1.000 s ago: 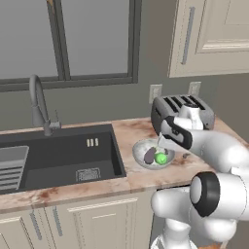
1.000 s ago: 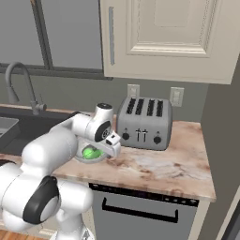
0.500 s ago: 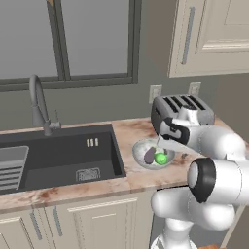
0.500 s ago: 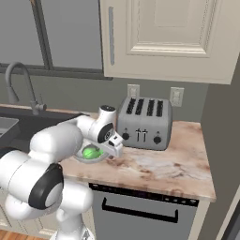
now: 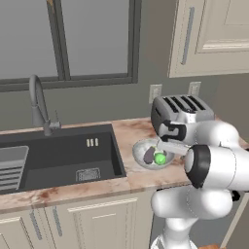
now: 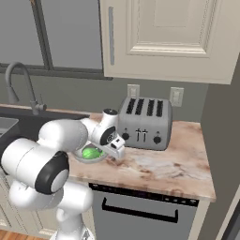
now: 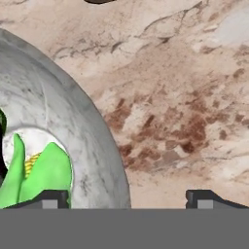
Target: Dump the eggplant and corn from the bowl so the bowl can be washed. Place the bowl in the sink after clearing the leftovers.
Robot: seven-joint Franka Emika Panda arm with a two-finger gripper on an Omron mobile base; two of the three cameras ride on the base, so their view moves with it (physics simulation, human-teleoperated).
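Note:
The pale grey bowl (image 5: 142, 148) stands on the counter just right of the sink (image 5: 63, 154). Inside it lie the dark purple eggplant (image 5: 148, 155) and the green corn (image 5: 160, 158). My gripper (image 5: 168, 147) hangs open over the bowl's right rim, in front of the toaster. In the hand view the bowl (image 7: 90, 138) curves between the fingertips: the left fingertip (image 7: 47, 198) is over the inside next to the corn (image 7: 44, 171), the right one over bare counter. From the right base view the gripper (image 6: 116, 152) sits beside the bowl (image 6: 79, 158) and corn (image 6: 92, 152).
A grey four-slot toaster (image 5: 181, 113) stands right behind the gripper against the wall. The gooseneck faucet (image 5: 39, 103) rises behind the sink, and a grey slotted basket (image 5: 10, 167) fills its left end. Marbled counter (image 6: 159, 166) stretches to the right.
The hand has settled slightly lower onto the bowl's right rim while the elbow rose. The jaws stayed open, and the bowl and its contents have not moved.

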